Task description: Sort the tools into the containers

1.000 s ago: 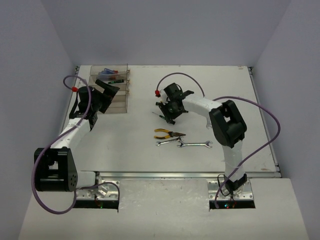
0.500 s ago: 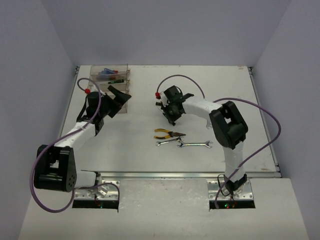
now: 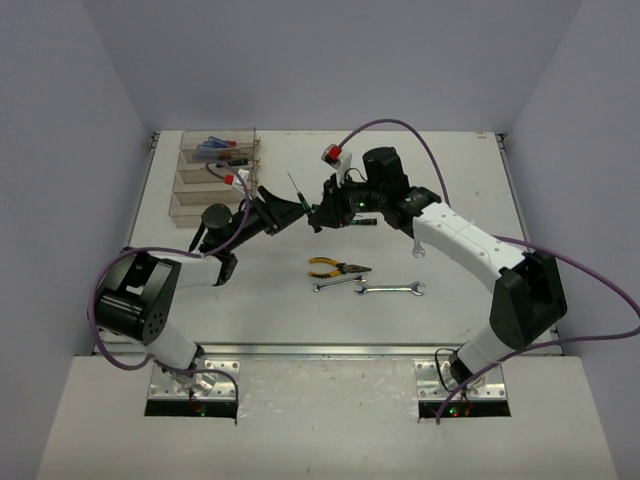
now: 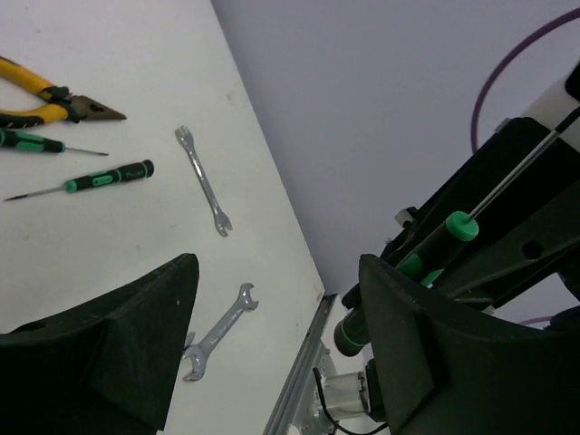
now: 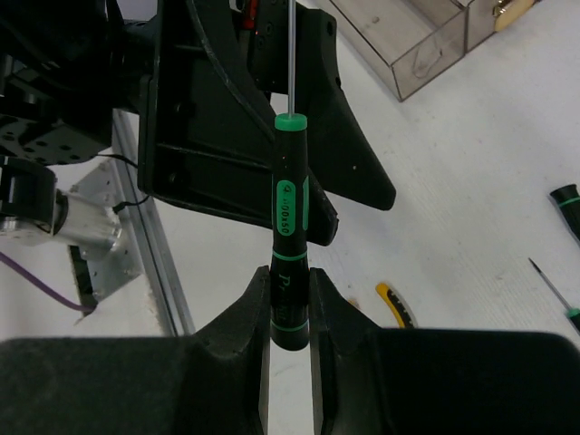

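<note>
My right gripper (image 5: 290, 292) is shut on the base of a black-green screwdriver (image 5: 290, 213), holding it off the table with the shaft pointing away. In the top view this screwdriver (image 3: 295, 190) sits between the two arms at mid-table. My left gripper (image 4: 276, 272) faces it with jaws open and nothing between them; its fingers (image 5: 349, 172) stand just behind the tool. The containers (image 3: 215, 175) are at the back left, with blue, red and black-green screwdrivers in the rear bins. On the table lie yellow pliers (image 3: 338, 268), two wrenches (image 3: 335, 285) (image 3: 390, 289) and two more black-green screwdrivers (image 4: 109, 177) (image 4: 36, 142).
A third wrench (image 4: 204, 181) lies farther right, near the right arm. A corner of a clear bin (image 5: 426, 36) shows in the right wrist view. The table's metal front rail (image 4: 304, 381) shows in the left wrist view. Purple cables loop over both arms.
The right gripper closed on the screwdriver, lifted it off the table and turned toward the left arm. The left arm swung from the bins to mid-table, its jaws narrowing somewhat.
</note>
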Controlling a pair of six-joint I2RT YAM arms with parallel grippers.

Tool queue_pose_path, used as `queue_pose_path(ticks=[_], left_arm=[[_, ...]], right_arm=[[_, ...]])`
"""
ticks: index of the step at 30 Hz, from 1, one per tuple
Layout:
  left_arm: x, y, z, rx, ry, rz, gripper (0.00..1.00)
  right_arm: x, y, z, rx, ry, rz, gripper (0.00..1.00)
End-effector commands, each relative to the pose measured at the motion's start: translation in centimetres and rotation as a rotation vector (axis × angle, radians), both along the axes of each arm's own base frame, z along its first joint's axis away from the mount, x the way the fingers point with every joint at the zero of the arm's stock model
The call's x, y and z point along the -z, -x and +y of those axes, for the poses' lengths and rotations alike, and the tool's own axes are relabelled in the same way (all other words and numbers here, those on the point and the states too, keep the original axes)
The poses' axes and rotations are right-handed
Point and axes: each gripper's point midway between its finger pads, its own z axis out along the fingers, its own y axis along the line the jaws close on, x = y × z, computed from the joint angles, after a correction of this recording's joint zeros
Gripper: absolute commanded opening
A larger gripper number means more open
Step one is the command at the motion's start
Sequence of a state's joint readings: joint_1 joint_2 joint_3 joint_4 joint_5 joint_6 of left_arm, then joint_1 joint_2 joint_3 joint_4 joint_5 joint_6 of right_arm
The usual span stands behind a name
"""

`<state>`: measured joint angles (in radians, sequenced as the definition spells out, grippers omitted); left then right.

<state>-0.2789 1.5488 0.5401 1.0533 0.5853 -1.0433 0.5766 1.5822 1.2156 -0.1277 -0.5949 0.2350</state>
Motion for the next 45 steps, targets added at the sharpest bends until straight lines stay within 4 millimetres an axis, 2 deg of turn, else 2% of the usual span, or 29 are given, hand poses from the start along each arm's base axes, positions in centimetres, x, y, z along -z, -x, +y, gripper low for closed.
queue_pose_path(ticks=[1, 6, 8, 14, 19, 22, 24, 27, 32, 36, 40, 42, 45], left_arm=[[-6.0, 2.1, -1.1, 0.076, 0.135, -0.243, 0.5], [-6.6, 2.4, -1.4, 0.087, 0.15, -0.268, 0.5], [-6.2, 2.2, -1.3, 0.073, 0.139, -0.251, 0.59], [-3.9, 0.5, -0.2, -0.048, 0.041, -0.165, 0.74], [-4.0, 0.1, 0.6, -0.11, 0.023, -0.175, 0.73], [-4.8, 0.8, 0.4, -0.088, 0.045, -0.221, 0.72], [-6.1, 2.1, -0.4, -0.033, 0.079, -0.288, 0.7], [-7.0, 2.3, -1.2, 0.006, 0.08, -0.326, 0.59], [-6.8, 1.7, -2.2, 0.03, 0.08, -0.323, 0.46], [-6.8, 1.0, -2.8, 0.034, 0.071, -0.314, 0.42], [-5.7, 0.4, -3.0, 0.03, 0.041, -0.289, 0.39], [-5.3, 0.3, -3.1, 0.034, 0.031, -0.278, 0.28], [-5.3, 0.4, -3.2, 0.042, 0.035, -0.275, 0.05]], right_arm=[[-0.9, 1.1, 0.8, -0.063, -0.06, 0.04, 0.0], [-0.5, 0.5, 0.4, -0.013, -0.04, 0.044, 0.0], [-0.3, -0.4, -0.2, 0.044, -0.031, 0.057, 0.0], [0.0, -2.3, -2.0, 0.182, -0.016, 0.063, 0.0], [0.5, -2.5, -2.3, 0.203, -0.005, 0.075, 0.0], [0.9, -2.4, -2.3, 0.2, 0.0, 0.087, 0.0], [1.1, -2.0, -1.6, 0.144, -0.003, 0.116, 0.0], [0.9, -1.0, -0.8, 0.069, -0.018, 0.137, 0.0], [0.6, 0.2, 0.1, -0.008, -0.02, 0.147, 0.0], [0.7, 0.6, 0.4, -0.018, -0.017, 0.146, 0.0], [0.4, 0.5, 0.2, -0.006, -0.018, 0.133, 0.0], [0.4, 0.4, 0.1, 0.001, -0.014, 0.126, 0.0], [0.6, 0.1, 0.0, 0.021, -0.008, 0.127, 0.0]])
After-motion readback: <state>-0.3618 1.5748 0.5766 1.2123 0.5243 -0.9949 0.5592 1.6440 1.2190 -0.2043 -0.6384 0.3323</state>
